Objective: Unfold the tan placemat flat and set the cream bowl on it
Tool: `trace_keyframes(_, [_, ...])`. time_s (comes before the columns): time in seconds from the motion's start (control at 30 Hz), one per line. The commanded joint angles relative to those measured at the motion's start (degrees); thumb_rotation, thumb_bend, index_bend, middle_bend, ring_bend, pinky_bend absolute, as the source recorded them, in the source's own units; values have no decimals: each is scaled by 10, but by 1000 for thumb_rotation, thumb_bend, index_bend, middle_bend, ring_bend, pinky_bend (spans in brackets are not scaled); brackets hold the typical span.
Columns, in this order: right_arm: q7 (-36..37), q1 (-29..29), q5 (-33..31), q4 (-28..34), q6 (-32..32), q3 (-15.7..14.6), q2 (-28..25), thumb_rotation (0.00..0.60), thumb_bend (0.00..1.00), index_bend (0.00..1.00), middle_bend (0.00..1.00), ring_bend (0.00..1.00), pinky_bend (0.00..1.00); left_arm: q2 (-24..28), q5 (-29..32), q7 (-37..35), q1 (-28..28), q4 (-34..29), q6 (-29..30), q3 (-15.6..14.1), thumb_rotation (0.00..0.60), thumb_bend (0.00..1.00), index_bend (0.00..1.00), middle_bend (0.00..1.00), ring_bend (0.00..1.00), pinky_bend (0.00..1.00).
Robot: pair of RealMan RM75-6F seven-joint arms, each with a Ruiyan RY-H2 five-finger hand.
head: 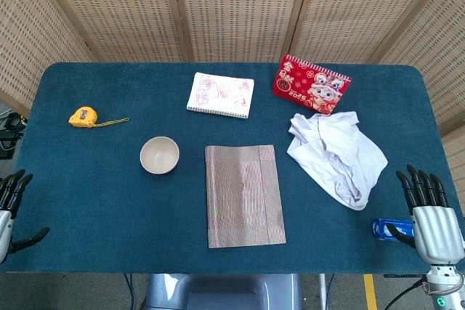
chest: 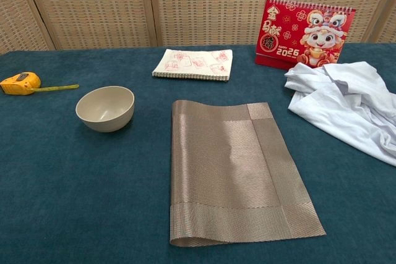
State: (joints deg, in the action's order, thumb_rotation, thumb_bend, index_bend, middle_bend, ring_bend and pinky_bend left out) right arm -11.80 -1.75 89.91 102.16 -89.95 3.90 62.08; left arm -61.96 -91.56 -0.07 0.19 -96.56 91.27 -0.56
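Bench, covered in dark teal cloth, backed by a woven folding screen; tan placemat folded in half, lying near the middle of the bench toward its front edge, fold along its left side in the chest view; white garment crumpled to the right of the placemat, apart from it; red desk calendar standing upright behind the garment; spiral notebook with red drawings lying flat behind the placemat; cream bowl upright to the left of the placemat, near but not touching it; yellow tape measure at far left, a short length of tape drawn out; small blue object at the front right edge, partly hidden by the right hand. Right hand at the front right corner, fingers extended and apart, holding nothing; left hand at the front left edge, partly out of frame, fingers spread, empty.
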Motion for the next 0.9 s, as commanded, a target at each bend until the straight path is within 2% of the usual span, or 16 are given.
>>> trace_keyframes(0.03, [-1, 0, 0, 0, 0, 0, 0, 600, 0, 64, 0, 0, 0, 0, 0, -1, -1, 1, -2, 0, 600, 0, 0, 0, 0, 0])
trace_keyframes(0.23, [-4, 0, 0, 0, 0, 0, 2, 600, 0, 64, 0, 0, 0, -16, 1, 21, -32, 9, -49, 6, 600, 0, 0, 0, 0, 0])
trace_keyframes(0.43, [-16, -4, -18, -5, 7, 7, 7, 600, 0, 64, 0, 0, 0, -76, 28, 89, -141, 26, -209, 37, 600, 0, 0, 0, 0, 0])
trace_keyframes(0.53, [-23, -6, -28, -9, 13, 10, 11, 600, 0, 64, 0, 0, 0, -113, 47, 117, -179, 48, -253, 54, 600, 0, 0, 0, 0, 0])
trace_keyframes(0.7, [-35, -12, -46, -17, 23, 15, 20, 600, 0, 64, 0, 0, 0, -183, 85, 142, -241, 102, -311, 89, 600, 0, 0, 0, 0, 0])
trace_keyframes(0.83, [-39, -15, -59, -23, 30, 19, 24, 600, 0, 64, 0, 0, 0, -217, 120, 163, -277, 138, -343, 108, 600, 0, 2, 0, 0, 0])
trace_keyframes(0.9, [-39, -16, -64, -26, 32, 20, 25, 600, 0, 64, 0, 0, 0, -230, 136, 180, -289, 153, -355, 111, 600, 0, 51, 0, 0, 0])
